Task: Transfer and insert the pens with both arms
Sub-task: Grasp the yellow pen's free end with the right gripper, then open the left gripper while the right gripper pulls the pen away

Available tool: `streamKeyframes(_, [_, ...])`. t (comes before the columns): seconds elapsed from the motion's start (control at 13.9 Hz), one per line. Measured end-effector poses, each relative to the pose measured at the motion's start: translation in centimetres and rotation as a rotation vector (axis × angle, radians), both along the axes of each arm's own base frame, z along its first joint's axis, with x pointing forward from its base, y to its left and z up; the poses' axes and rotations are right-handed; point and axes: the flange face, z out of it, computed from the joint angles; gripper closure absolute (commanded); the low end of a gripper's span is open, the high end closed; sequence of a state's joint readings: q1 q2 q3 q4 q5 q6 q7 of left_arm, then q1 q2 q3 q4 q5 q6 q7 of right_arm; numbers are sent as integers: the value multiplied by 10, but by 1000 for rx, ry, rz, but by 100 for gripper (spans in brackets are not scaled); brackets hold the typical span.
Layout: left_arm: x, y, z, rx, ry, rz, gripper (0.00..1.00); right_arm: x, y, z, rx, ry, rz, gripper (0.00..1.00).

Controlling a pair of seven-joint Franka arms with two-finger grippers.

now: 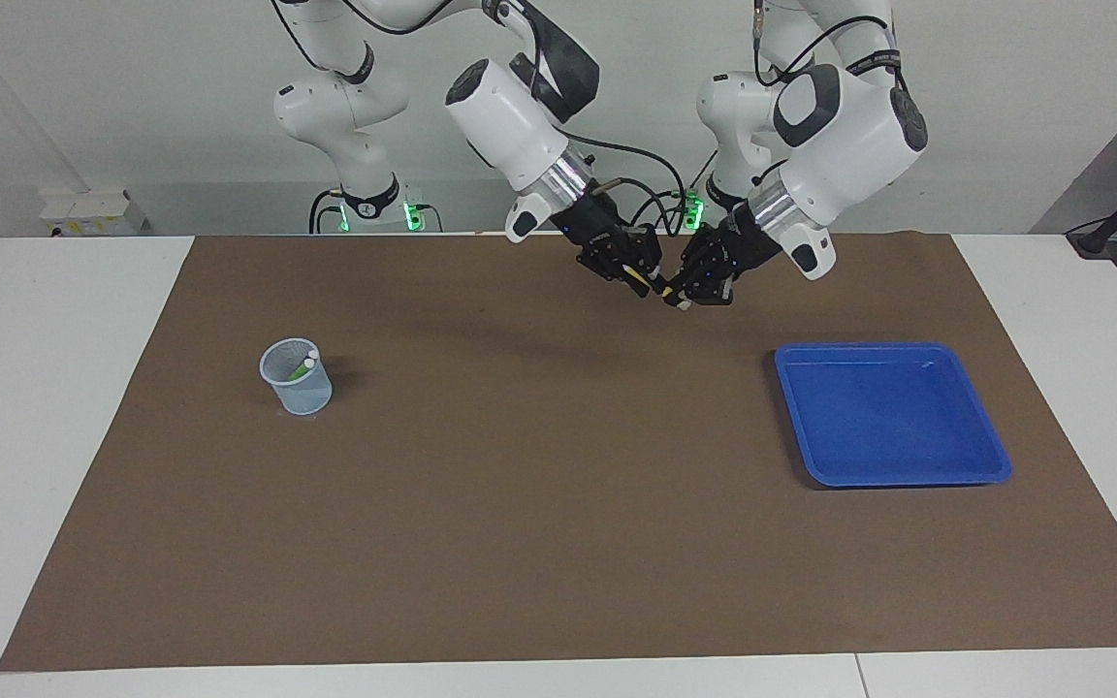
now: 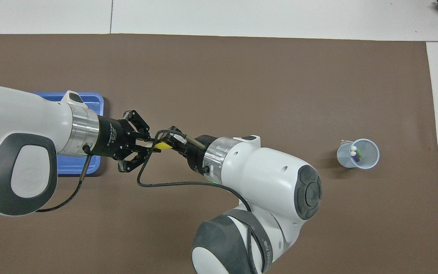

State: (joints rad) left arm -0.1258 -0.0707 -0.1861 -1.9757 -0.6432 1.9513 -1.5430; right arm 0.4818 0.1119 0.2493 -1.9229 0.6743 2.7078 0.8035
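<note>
We see a yellow pen point(image 2: 162, 145) between two black grippers on white arms with dark grey caps. The mat point(image 1: 539, 523) is plain brown on a white table point(image 1: 54, 407). The tray point(image 1: 990, 465) is bright blue, the cup point(image 1: 299, 388) pale blue (with a purple pen point(image 2: 355, 157) and a green pen point(image 2: 359, 153), whitish-ended).

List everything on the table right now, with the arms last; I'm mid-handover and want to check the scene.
yellow pen: one, yellow, in the air between both grippers over the mat.
cup: one, pale blue, on the mat toward the right arm's end; holds a purple pen and a green pen.
tray: one, blue, on the mat toward the left arm's end.
mat: one, brown, covers the table.
left gripper: black, shut on the yellow pen.
right gripper: black, at the pen's other end.
</note>
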Motion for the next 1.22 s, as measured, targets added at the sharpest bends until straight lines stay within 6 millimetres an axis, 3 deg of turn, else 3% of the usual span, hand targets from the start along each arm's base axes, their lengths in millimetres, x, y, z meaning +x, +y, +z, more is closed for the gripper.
streamKeyframes(0.36, [-1, 0, 1, 0, -1, 0, 100, 0, 0, -1, 0, 9, -2, 100])
streamKeyframes(0.93, [-1, 0, 0, 1, 0, 0, 98, 0, 0, -1, 0, 16, -3, 100])
streamKeyframes(1.01, [-2, 0, 0, 1, 1, 0, 16, 0, 0, -2, 0, 17, -2, 100])
streamKeyframes(1.08, [-2, 0, 0, 1, 1, 0, 0, 0, 0, -2, -1, 18, -2, 100])
streamKeyframes(1.22, [-3, -2, 2, 1, -6, -2, 0, -1, 0, -2, -2, 22, 0, 100])
